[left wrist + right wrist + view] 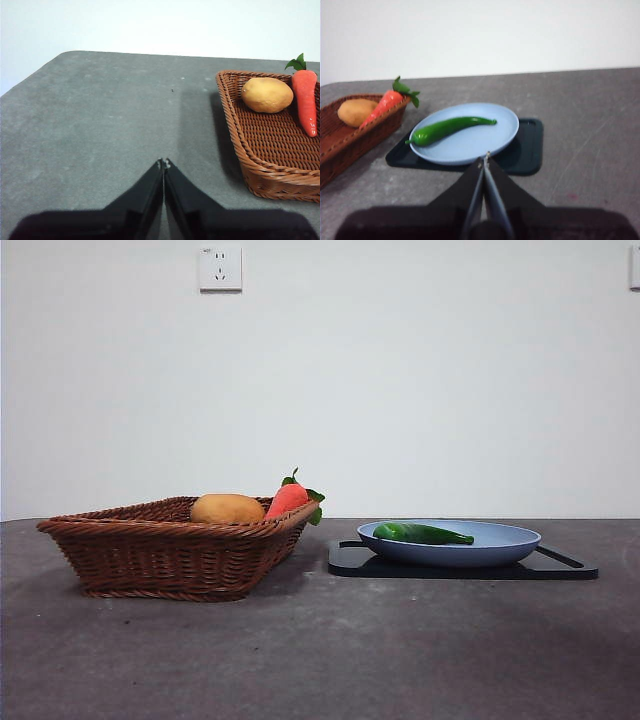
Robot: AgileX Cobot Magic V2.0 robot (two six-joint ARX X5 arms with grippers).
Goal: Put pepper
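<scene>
On the grey table [320, 660] stand a wicker basket [170, 555] and, close beside it, a black tray [560, 566] bearing a pale blue plate [500, 540]. Within the basket lie a yellow-brown potato [227, 508] and an orange carrot [287, 499] with green leaves. The pepper [451, 128] lies flat on the plate, alone, its thick end toward the basket. Neither arm touches anything: the right gripper [485, 159] hangs with jaws pressed together, empty, well short of the plate, and the left gripper [163, 163], likewise closed on nothing, waits over bare table beside the basket. I judge the pepper either already placed or not yet picked up; the task names no destination.
</scene>
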